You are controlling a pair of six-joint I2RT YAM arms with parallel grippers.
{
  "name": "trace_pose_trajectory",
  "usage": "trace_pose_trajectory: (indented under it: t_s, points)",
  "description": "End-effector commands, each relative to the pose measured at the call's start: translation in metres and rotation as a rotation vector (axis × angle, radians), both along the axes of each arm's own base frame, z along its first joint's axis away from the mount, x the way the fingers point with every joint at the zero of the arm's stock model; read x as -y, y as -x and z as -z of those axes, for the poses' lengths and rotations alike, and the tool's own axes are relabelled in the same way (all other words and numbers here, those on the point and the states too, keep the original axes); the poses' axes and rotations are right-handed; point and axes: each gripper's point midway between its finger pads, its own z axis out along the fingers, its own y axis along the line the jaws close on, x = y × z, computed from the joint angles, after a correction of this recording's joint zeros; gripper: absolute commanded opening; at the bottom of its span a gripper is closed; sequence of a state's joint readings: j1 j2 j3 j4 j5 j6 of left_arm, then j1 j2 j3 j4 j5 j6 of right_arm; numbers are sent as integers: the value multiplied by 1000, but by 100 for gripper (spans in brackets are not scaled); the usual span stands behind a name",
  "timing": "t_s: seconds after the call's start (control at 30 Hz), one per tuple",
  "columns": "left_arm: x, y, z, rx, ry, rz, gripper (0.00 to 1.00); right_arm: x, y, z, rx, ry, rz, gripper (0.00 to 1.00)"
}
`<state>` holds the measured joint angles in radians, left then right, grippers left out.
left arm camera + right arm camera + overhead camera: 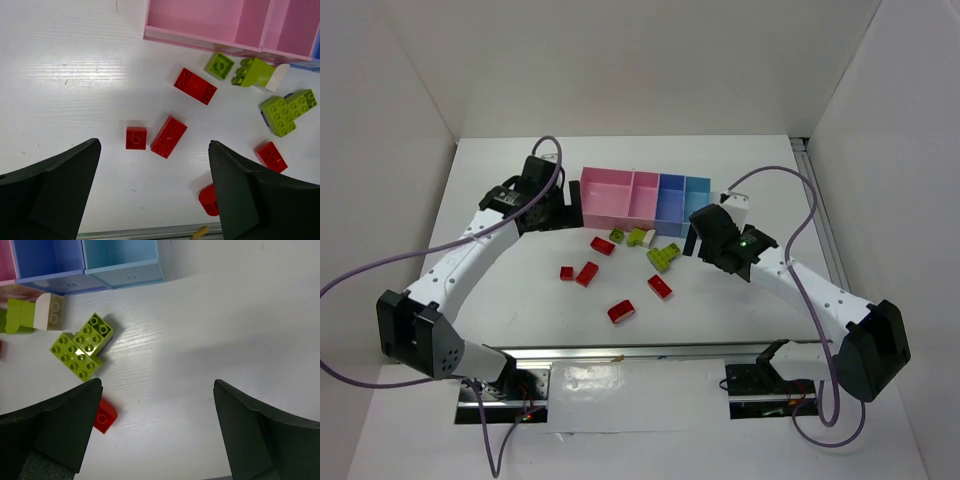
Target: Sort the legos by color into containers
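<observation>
The containers (645, 195) stand in a row at the back: two pink bins (210, 20), then a darker blue bin (47, 260) and a light blue one (122, 257). Legos lie scattered in front of them. Red bricks (195, 86) (168, 136) (136, 138) lie to the left, and yellow-green ones (287, 111) (82, 347) to the right. A whitish brick (50, 312) lies against a green one. My left gripper (560, 212) (154, 145) hangs open above the red bricks. My right gripper (700, 240) (157, 383) hangs open over bare table, right of the green pair.
More red legos (621, 312) (660, 287) lie nearer the front edge. A metal rail (640, 352) runs along the table's near side. White walls enclose the table on the left, back and right. Purple cables (800, 200) loop off both arms.
</observation>
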<state>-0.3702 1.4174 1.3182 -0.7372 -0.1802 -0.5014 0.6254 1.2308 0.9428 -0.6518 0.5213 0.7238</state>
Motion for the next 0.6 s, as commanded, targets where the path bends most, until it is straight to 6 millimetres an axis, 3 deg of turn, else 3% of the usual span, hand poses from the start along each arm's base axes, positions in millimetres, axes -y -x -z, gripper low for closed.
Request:
trace_pose_trajectory:
  t_s: [0.0,0.07,0.23,0.43,0.57]
  points:
    - [1,-1,-16,60,39,-20,100,-5,-4,-5,14,-23,-9,100]
    - [-2,0,-23,87,58,-38,100,-5,0,0,12,-37,-18,100]
    - [1,-1,-20,91,94,-30,100,-9,3,-3,34,-50,-82,100]
    - [5,-4,-22,95,112,-31,100,-7,7,8,4,-26,-103,100]
    - [8,-5,-27,102,123,-23,100,-17,11,13,-5,-32,-161,100]
